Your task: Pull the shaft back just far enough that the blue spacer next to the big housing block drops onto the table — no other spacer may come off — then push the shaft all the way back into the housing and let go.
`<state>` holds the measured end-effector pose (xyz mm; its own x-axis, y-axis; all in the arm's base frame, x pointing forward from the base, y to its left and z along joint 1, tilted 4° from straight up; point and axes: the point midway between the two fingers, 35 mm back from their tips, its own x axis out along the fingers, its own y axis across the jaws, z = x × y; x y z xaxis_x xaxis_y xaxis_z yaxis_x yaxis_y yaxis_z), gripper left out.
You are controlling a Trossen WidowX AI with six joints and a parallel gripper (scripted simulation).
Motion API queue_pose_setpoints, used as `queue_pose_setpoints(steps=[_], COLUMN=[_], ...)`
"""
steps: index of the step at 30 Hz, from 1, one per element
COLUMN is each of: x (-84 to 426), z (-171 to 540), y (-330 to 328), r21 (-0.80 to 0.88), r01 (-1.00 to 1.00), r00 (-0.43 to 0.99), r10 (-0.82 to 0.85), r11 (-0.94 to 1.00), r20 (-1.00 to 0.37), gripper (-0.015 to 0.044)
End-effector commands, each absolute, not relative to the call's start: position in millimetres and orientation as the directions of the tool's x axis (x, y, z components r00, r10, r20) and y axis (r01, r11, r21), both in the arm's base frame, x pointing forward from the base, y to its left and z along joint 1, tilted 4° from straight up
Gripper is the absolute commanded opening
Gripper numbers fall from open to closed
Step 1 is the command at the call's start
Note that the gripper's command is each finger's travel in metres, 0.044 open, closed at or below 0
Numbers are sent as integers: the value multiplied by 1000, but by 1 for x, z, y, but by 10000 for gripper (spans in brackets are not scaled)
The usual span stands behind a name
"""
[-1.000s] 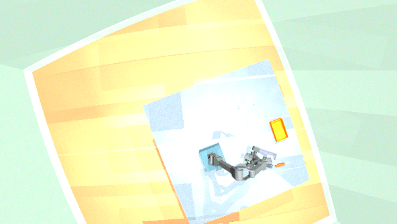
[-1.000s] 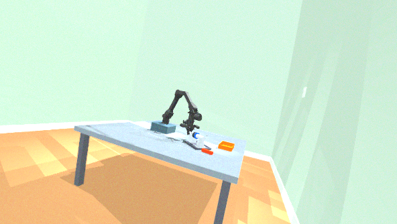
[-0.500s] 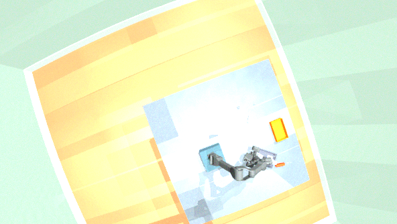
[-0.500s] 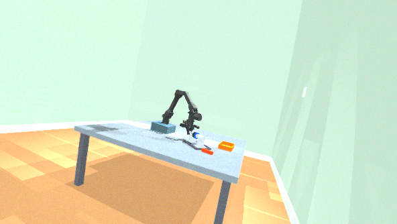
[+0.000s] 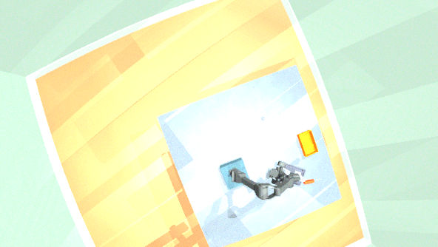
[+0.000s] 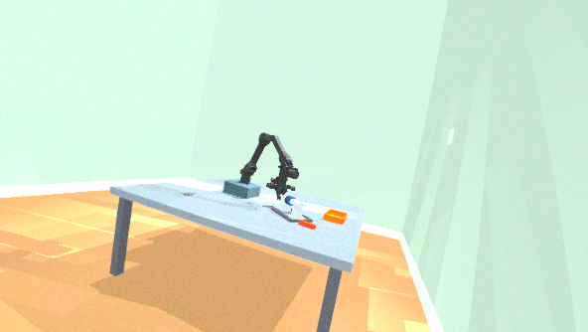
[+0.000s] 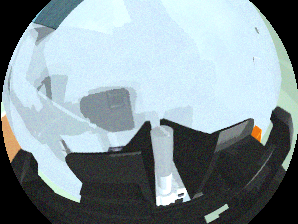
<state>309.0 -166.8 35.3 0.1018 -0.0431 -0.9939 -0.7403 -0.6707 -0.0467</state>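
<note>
My gripper (image 6: 279,196) (image 7: 157,131) is shut on the shaft (image 7: 162,150), a pale grey cylinder between the dark fingers in the wrist view. Below it in that view, white parts (image 7: 167,198) show between the fingers, too little to tell which they are. In the exterior view a blue spacer (image 6: 290,201) sits upright beside the fingertips, above the table, with white parts (image 6: 298,208) to its right. Where the blue spacer stands against the housing block, and the other spacers, cannot be made out. In the top view the arm hides the shaft and fingertips.
A dark grey bracket-like frame (image 5: 294,168) (image 6: 282,214) lies by the assembly. An orange-red block (image 5: 308,181) (image 6: 307,225) lies beyond it. An orange tray (image 5: 308,143) (image 6: 335,217) stands near the table edge. The arm stands on a teal base (image 6: 241,189) (image 7: 59,14).
</note>
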Motion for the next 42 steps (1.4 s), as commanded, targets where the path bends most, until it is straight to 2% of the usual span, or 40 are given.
queue_pose_setpoints(steps=[1, 42], x=[308, 306], z=[35, 34], y=[-166, -163], r21=[-48, -48], r01=[-742, -742], r00=[101, 100], r10=[-41, -40], r11=[-668, -668], r20=[-994, -994], gripper=[0, 0])
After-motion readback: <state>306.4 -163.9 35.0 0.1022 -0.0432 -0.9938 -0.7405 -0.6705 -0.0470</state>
